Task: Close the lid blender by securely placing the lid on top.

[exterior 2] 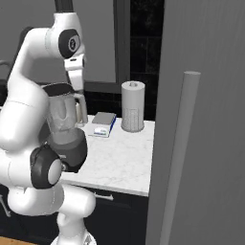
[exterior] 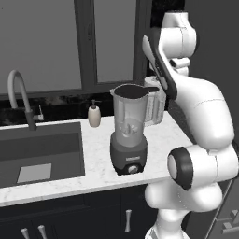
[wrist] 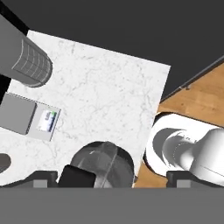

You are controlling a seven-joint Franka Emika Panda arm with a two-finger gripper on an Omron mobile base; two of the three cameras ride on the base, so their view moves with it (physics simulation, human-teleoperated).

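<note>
The blender (exterior: pixel 129 133) stands near the counter's front edge, a clear jar with a side handle on a dark grey base with a knob. A dark lid (exterior: pixel 130 90) lies across the jar's mouth, also visible as a dark cap (exterior 2: pixel 60 89). My gripper (exterior 2: pixel 77 76) hangs just above and behind the jar's top. In the hand view the gripper (wrist: pixel 113 177) is open, its fingertips (wrist: pixel 41 176) spread wide with nothing held. That view looks down on the blender (wrist: pixel 103 162) from above.
A paper towel roll (exterior 2: pixel 132 106) and a flat grey box (exterior 2: pixel 103 122) stand behind the blender. A beige soap dispenser (exterior: pixel 94 114), sink (exterior: pixel 42 149) and faucet (exterior: pixel 18 88) lie to the left. A tall grey panel with a long handle (exterior 2: pixel 186 143) rises on the right.
</note>
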